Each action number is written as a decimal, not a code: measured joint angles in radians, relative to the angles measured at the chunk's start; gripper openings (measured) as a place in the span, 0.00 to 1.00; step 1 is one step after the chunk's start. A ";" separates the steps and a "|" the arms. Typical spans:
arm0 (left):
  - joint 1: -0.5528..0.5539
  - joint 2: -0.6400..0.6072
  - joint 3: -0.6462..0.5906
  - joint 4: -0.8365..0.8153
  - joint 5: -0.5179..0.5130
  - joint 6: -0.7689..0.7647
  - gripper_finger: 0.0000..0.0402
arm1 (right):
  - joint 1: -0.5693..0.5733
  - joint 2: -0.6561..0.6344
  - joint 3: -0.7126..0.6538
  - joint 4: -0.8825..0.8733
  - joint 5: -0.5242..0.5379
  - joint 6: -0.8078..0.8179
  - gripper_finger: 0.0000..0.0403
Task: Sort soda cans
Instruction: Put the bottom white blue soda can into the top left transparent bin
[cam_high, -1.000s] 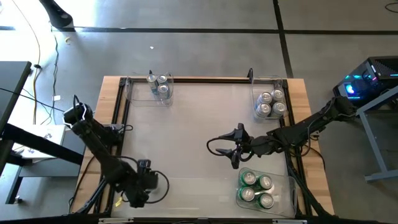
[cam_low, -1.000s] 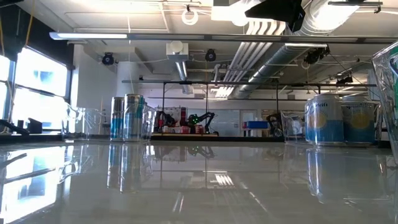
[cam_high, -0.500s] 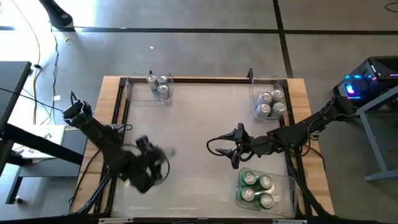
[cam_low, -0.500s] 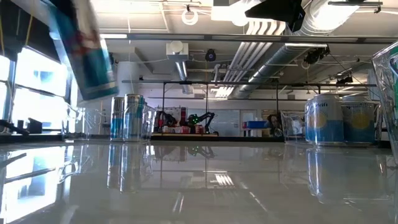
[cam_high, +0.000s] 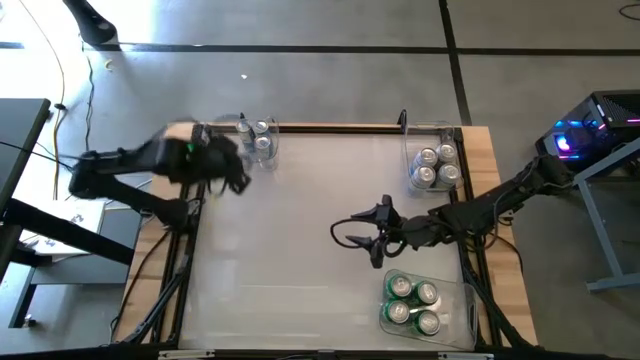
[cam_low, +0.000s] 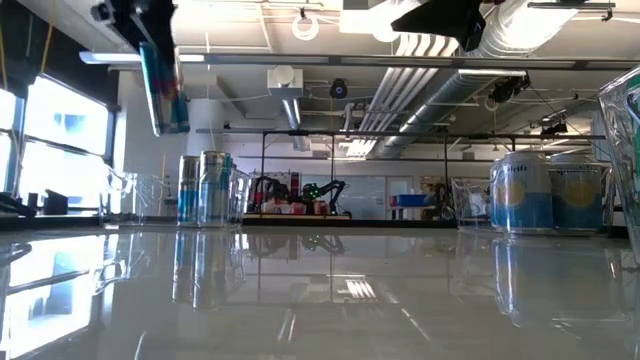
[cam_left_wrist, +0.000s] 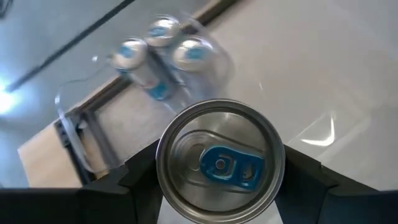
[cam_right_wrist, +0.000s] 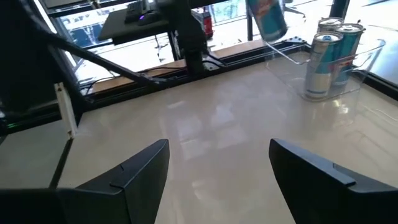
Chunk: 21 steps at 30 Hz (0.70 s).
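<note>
A blue soda can (cam_left_wrist: 221, 163) with a silver top and blue tab sits between the fingers of my left gripper (cam_left_wrist: 221, 177), which is shut on it. In the low view the can (cam_low: 165, 85) hangs high above the table's far left. Just beyond it, a clear bin (cam_high: 228, 150) at the far-left corner holds three blue-and-silver cans (cam_high: 258, 138) standing upright. My right gripper (cam_high: 375, 240) hovers open and empty over the table's right half, near the bin of green cans (cam_high: 412, 302). My left gripper pinches the can between its two fingers, one on each side of the can's top end (cam_left_wrist: 163, 163). The fingers (cam_left_wrist: 140, 177) come from above, slanting down along the can. The can hangs below the gripper, clear of the table, slightly tilted.
A clear bin at the far right (cam_high: 450, 135) holds several silver-white cans (cam_high: 436, 166). The green cans' bin (cam_high: 465, 310) stands at the near right. A dark rail (cam_high: 330, 127) runs along the far edge. The table's middle (cam_high: 300, 250) is bare.
My left gripper has swung with the can from the table's near-left corner toward the far edge, rising and rolling on the way, and now hovers beside the far-left bin. The can has been lifted off the table.
</note>
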<state>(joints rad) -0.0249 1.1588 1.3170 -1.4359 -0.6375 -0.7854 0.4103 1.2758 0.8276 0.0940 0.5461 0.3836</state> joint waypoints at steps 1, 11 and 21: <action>0.062 -0.015 0.000 0.020 0.020 0.049 0.56 | -0.006 0.000 0.000 0.000 0.000 0.000 0.68; 0.503 0.047 -0.033 0.201 0.250 0.369 0.56 | -0.047 0.000 0.000 0.000 -0.006 0.009 0.68; 0.633 0.151 -0.128 0.331 0.272 0.469 0.56 | -0.047 0.000 0.000 0.001 -0.046 0.008 0.68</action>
<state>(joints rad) 0.6078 1.3100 1.1895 -1.1046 -0.3659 -0.3166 0.3634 1.2758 0.8276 0.0948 0.5002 0.3918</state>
